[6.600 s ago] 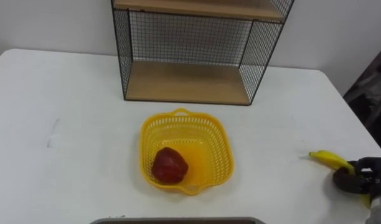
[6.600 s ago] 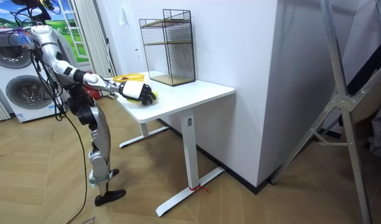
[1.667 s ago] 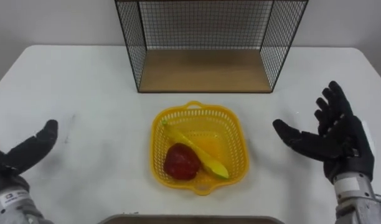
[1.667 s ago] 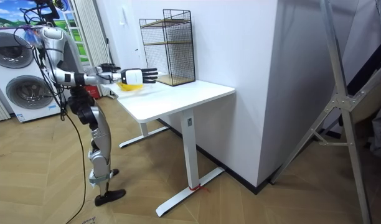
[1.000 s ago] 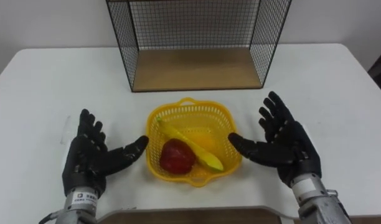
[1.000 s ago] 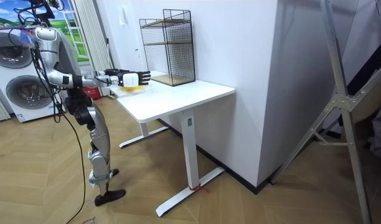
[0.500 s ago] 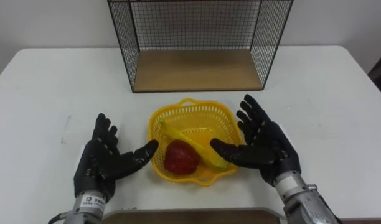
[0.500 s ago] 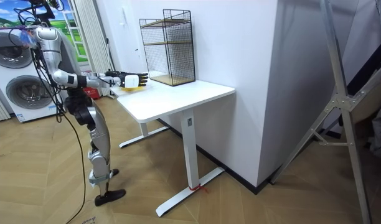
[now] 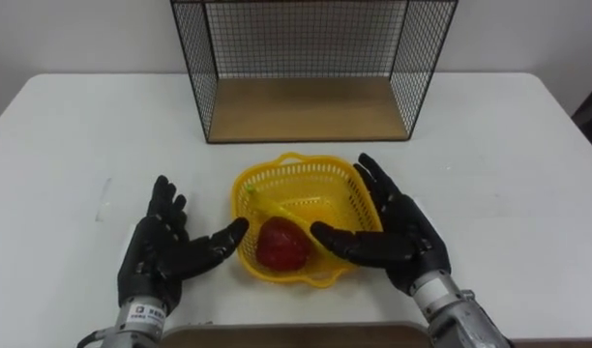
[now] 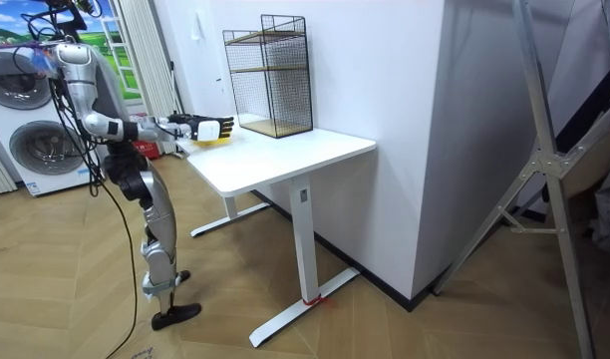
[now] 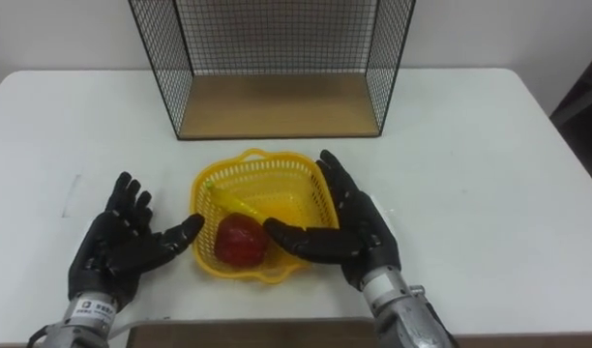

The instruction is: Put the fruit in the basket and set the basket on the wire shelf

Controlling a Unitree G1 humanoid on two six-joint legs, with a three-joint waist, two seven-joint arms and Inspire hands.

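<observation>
Both hands spread flat, gripping nothing: left hand (image 9: 165, 249) just left of the yellow basket (image 9: 277, 166), right hand (image 9: 398, 235) at its right rim, thumb reaching over it. Red fruit (image 9: 281, 242) and banana (image 9: 274, 207) lie inside. Wire shelf (image 9: 306, 108) stands behind the basket. Room view adds the shelf's upper tier.

Home-like room with laundry corner. Signs: white washing machines with round doors (image 10: 36, 150) at room view's left; brown wood floor in zigzag pattern (image 10: 76, 319); white table on white metal legs (image 10: 295, 155) by plain white wall (image 10: 385, 90). At tabletop's far edge: black wire shelf with wood boards (image 10: 270, 75). Grey metal stand (image 10: 544, 170) at room view's right.
</observation>
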